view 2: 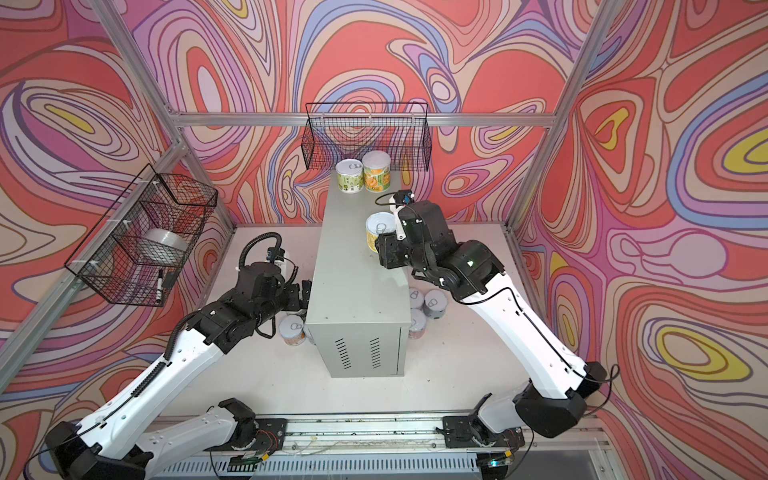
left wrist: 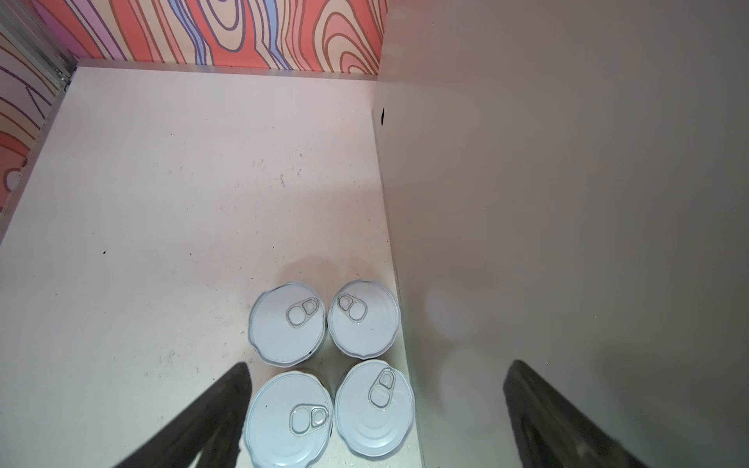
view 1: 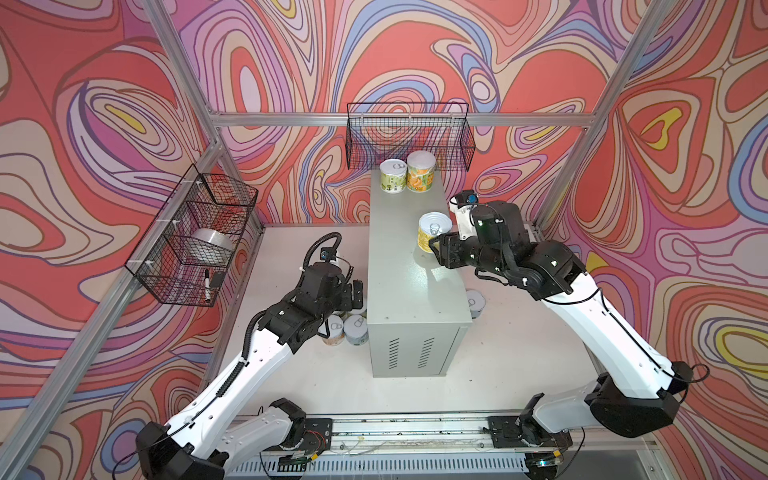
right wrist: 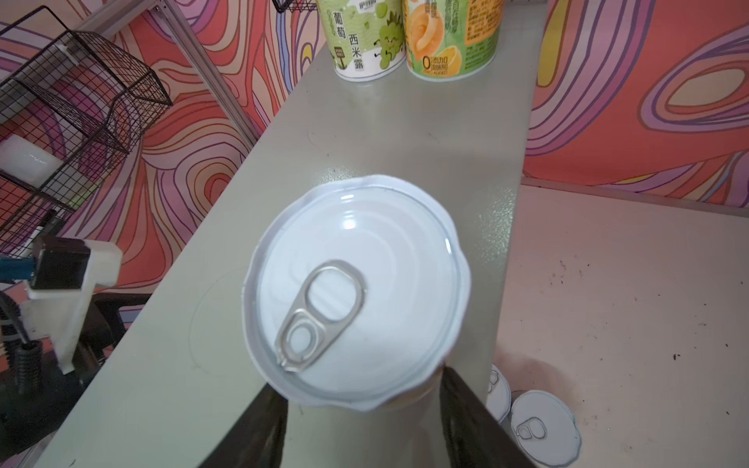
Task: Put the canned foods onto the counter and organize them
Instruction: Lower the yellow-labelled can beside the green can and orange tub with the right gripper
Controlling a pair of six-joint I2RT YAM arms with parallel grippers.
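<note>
My right gripper (right wrist: 362, 385) is shut on a yellow-labelled can (right wrist: 356, 283), its fingers pressed against the can's two sides at the right edge of the grey counter (view 1: 399, 274), about halfway along the top. At the counter's far end stand a green-labelled can (view 1: 392, 176) and an orange-labelled can (view 1: 420, 171), side by side. My left gripper (left wrist: 373, 409) hangs open above several upright cans (left wrist: 287, 322) on the white table, right against the counter's left wall (left wrist: 567, 202). More cans (view 2: 434, 303) stand on the table along the counter's right side.
A black wire basket (view 1: 195, 232) on the left wall holds a silvery tape roll (view 1: 210, 249) and a marker (view 1: 206, 284). Another wire basket (view 1: 409, 137) hangs on the back wall, just above the counter's far end. Patterned walls close the table on three sides.
</note>
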